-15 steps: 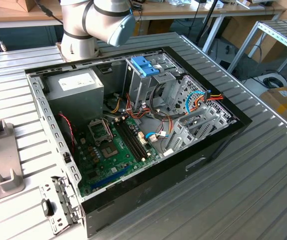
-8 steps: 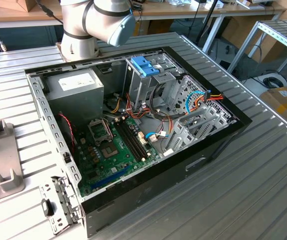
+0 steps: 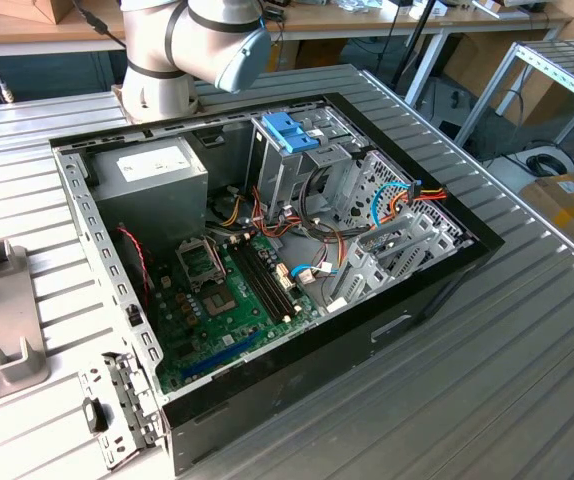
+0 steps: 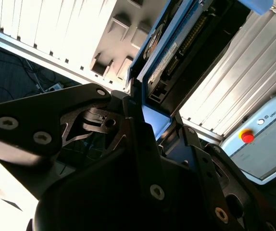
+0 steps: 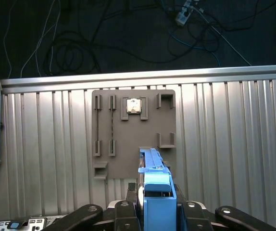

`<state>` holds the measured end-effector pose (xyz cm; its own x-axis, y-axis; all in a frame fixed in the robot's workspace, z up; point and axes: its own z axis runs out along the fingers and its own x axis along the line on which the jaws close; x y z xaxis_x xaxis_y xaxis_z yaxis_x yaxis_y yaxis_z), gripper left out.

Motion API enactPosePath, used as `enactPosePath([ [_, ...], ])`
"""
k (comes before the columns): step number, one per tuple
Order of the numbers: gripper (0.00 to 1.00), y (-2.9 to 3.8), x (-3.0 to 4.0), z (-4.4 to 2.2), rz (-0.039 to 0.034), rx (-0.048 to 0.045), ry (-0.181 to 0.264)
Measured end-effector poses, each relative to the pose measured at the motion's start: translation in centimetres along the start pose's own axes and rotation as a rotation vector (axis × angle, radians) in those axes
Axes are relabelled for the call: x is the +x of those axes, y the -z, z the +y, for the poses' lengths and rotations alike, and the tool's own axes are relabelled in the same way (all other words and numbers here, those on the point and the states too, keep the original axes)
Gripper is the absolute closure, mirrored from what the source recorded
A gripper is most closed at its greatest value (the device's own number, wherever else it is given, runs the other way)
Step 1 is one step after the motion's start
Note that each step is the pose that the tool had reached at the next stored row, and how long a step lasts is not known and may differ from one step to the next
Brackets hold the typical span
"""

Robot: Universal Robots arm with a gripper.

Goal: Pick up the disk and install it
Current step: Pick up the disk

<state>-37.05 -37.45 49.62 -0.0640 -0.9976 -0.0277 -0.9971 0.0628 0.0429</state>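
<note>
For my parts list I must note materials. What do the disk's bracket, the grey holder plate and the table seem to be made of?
The bracket on the disk: light blue plastic, smooth, slightly glossy. The holder plate: matte grey, with moulded-looking slots, probably plastic. The table: ribbed bare metal with a dull silver sheen, perhaps aluminium.

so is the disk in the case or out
Out: the disk is clamped in the gripper, grey fixture plate beyond it, not the case.

near end of the disk (image 5: 156, 190), between the gripper fingers, in sight in the second wrist view
</note>
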Motion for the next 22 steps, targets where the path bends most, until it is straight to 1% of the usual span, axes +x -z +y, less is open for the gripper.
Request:
enactPosePath([
  [22,0.63,-0.08,-0.02,-0.41,0.0000,0.0000,0.000],
])
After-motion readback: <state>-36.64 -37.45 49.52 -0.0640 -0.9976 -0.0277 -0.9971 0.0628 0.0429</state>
